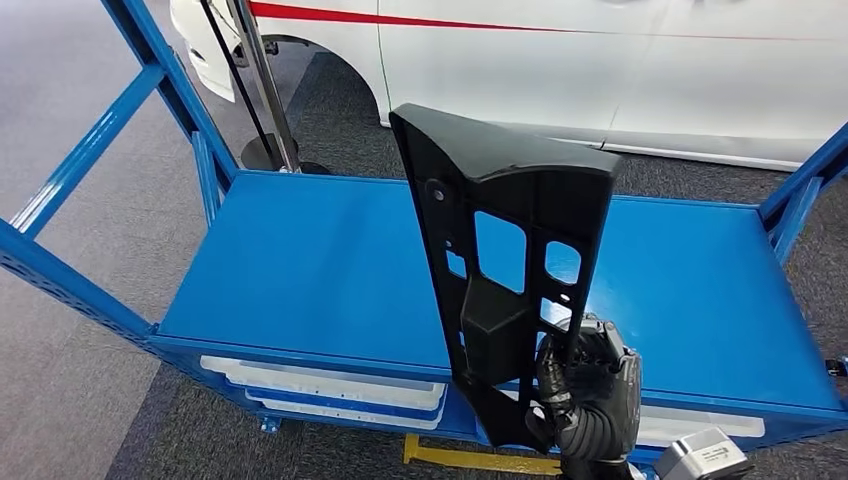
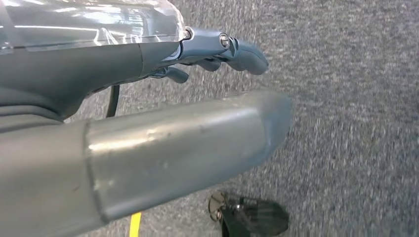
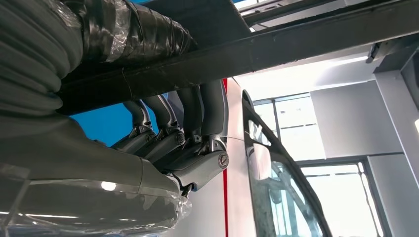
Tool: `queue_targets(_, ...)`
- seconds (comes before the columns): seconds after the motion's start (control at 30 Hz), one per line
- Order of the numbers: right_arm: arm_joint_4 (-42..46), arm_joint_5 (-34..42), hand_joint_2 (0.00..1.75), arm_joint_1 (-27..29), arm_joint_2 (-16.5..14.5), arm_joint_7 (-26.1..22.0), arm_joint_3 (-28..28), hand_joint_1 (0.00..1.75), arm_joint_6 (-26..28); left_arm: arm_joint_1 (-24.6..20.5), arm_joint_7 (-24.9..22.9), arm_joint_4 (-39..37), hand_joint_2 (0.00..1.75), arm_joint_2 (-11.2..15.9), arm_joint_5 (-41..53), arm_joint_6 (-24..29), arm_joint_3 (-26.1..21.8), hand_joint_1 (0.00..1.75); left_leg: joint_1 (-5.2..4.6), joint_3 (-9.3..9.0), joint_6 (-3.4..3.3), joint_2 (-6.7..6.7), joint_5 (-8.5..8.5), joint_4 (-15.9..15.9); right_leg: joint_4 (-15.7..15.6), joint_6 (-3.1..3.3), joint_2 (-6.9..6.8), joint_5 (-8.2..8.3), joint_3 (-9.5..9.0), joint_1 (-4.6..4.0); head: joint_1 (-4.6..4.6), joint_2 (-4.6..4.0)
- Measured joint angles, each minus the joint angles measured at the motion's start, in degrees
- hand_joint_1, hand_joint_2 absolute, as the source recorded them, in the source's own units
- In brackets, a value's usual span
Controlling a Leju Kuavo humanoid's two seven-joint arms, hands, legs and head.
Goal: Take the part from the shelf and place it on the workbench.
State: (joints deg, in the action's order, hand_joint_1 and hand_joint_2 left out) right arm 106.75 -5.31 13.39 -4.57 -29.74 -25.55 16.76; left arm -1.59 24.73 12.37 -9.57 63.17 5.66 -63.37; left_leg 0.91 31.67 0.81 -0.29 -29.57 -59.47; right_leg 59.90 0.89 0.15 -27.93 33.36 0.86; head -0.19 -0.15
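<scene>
Blue workbench (image 1: 300, 270), grey carpet; right hand (image 1: 590, 400) grips part (image 1: 500, 250).

Head camera: looking forward and down from high over the blue metal workbench (image 1: 300, 270). Left wrist camera: facing grey carpet floor (image 2: 346, 98) at close range. Right wrist camera: looking upward, sharing the white car (image 1: 600, 60) with the head view.

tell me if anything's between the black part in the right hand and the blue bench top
Nothing visible. The right hand grips the black part upright by its lower end, at the near edge of the blue workbench, whose surface lies bare behind the part.
</scene>
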Motion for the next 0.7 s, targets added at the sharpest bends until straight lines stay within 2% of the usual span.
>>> queue_targets(0.03,0.0,0.0,1.75,0.0,0.0,0.0,0.0,1.75,0.0,0.0,-0.1,0.0,0.00,0.0,0.0,0.0,0.0,0.00,0.06,0.79,0.25,0.03,-1.66,-2.1,-0.2,0.43,-0.11,0.22,0.12,0.06,-0.01,0.00)
queue_targets(0.1,0.0,0.1,1.75,0.0,0.0,0.0,0.0,1.75,0.0,0.0,-0.2,0.0,0.00,0.0,0.0,0.0,0.0,0.00,0.11,3.45,0.55,0.08,-5.87,-8.9,-0.1,0.99,-0.28,0.56,0.62,-0.13,-0.01,0.00)
queue_targets(0.13,0.0,0.2,1.75,0.1,0.0,-0.1,0.0,1.75,0.0,0.0,-0.3,0.0,0.00,0.0,0.0,0.0,0.0,0.00,0.12,4.66,0.61,0.08,-7.38,-12.3,0.0,1.15,-0.34,0.71,0.97,-0.28,-0.01,0.00)
queue_targets(0.17,0.0,0.3,1.75,0.1,0.0,-0.2,0.0,1.75,0.0,0.0,-0.4,0.0,0.00,0.0,0.0,0.0,0.0,0.00,0.12,5.15,0.57,0.08,-7.93,-14.1,0.1,1.24,-0.38,0.85,1.30,-0.41,-0.01,0.00)
queue_targets(0.2,0.0,0.5,1.75,0.2,0.0,-0.3,0.0,1.75,0.0,0.0,-0.5,0.0,0.00,0.0,0.1,0.0,0.0,0.00,0.10,4.54,0.43,0.08,-7.37,-13.7,0.2,1.28,-0.39,0.98,1.58,-0.54,-0.01,0.00)
queue_targets(0.23,0.0,0.7,1.75,0.2,0.0,-0.5,0.0,1.75,0.0,0.0,-0.6,0.0,0.00,0.0,0.1,0.0,0.0,0.00,0.05,2.74,0.16,0.08,-5.84,-11.0,0.4,1.27,-0.38,1.10,1.79,-0.66,-0.01,0.00)
queue_targets(0.3,0.2,1.0,1.75,0.2,0.0,-0.9,0.0,1.75,0.0,-0.1,-0.8,0.0,0.00,0.0,0.2,0.0,-0.1,0.00,-0.27,-2.11,-0.68,0.11,-2.75,-2.7,0.5,1.08,-0.38,1.38,1.97,-0.91,0.00,0.00)
queue_targets(0.33,0.3,1.2,1.75,0.3,0.0,-1.0,0.0,1.75,0.0,-0.2,-0.8,0.0,0.00,0.0,0.2,0.0,-0.1,0.00,-0.49,-3.72,-1.04,0.13,-1.86,0.4,0.5,0.86,-0.40,1.58,2.01,-0.96,0.00,0.00)
queue_targets(0.37,0.3,1.2,1.75,0.3,0.0,-1.0,0.0,1.75,-0.1,-0.2,-0.8,0.0,0.00,0.1,0.2,0.0,-0.1,0.00,-0.69,-4.43,-1.28,0.14,-1.54,2.0,0.5,0.56,-0.43,1.81,2.06,-0.94,0.01,0.00)
queue_targets(0.47,0.3,1.2,1.75,0.3,0.0,-1.1,0.0,1.75,-0.1,-0.2,-0.9,0.0,0.00,0.1,0.4,0.0,-0.3,0.00,-0.77,-4.26,-1.71,0.25,-0.44,2.9,0.3,-0.59,-0.42,2.43,2.12,-0.70,0.02,0.00)
queue_targets(0.5,0.4,1.3,1.75,0.3,0.0,-1.1,0.0,1.75,-0.1,-0.2,-0.9,0.0,0.00,0.0,0.4,0.0,-0.4,0.00,-0.61,-4.16,-1.99,0.38,0.18,3.4,0.7,-0.95,-0.37,1.75,2.34,-0.68,0.03,0.00)
queue_targets(0.53,0.4,1.3,1.75,0.4,0.0,-1.2,0.0,1.75,-0.1,-0.2,-0.9,0.0,0.00,0.0,0.4,0.0,-0.5,0.00,-0.42,-3.91,-2.30,0.53,0.83,3.8,2.1,-1.25,-0.29,0.16,2.88,-0.66,0.03,0.00)
queue_targets(0.57,0.5,1.4,1.75,0.4,0.0,-1.3,0.0,1.75,-0.1,-0.2,-0.9,0.0,0.00,0.0,0.5,0.0,-0.7,0.00,-0.27,-3.54,-2.52,0.71,1.35,3.9,4.7,-1.50,-0.23,-2.21,3.75,-0.56,0.04,0.00)
queue_targets(0.63,0.5,1.7,1.75,0.6,0.1,-1.7,0.0,1.75,-0.1,-0.3,-0.9,0.0,0.00,0.0,0.6,0.0,-0.9,0.00,-0.29,-2.34,-2.77,0.86,2.03,3.7,11.6,-2.06,-0.17,-6.83,5.82,-0.27,0.04,0.00)
queue_targets(0.67,0.6,1.9,1.75,0.7,0.1,-2.0,0.0,1.75,-0.1,-0.2,-0.9,0.0,0.00,0.0,0.6,0.0,-1.0,0.00,-0.27,-1.73,-2.72,0.93,2.28,3.4,14.0,-2.34,-0.19,-7.77,6.19,-0.07,0.04,0.00)
queue_targets(0.7,0.6,2.0,1.75,0.8,0.1,-2.3,0.0,1.75,-0.1,-0.2,-1.0,0.0,0.00,0.0,0.7,0.0,-1.0,0.00,-0.23,-1.14,-2.64,0.97,2.45,3.1,14.5,-2.59,-0.20,-7.62,5.64,0.14,0.04,0.00)
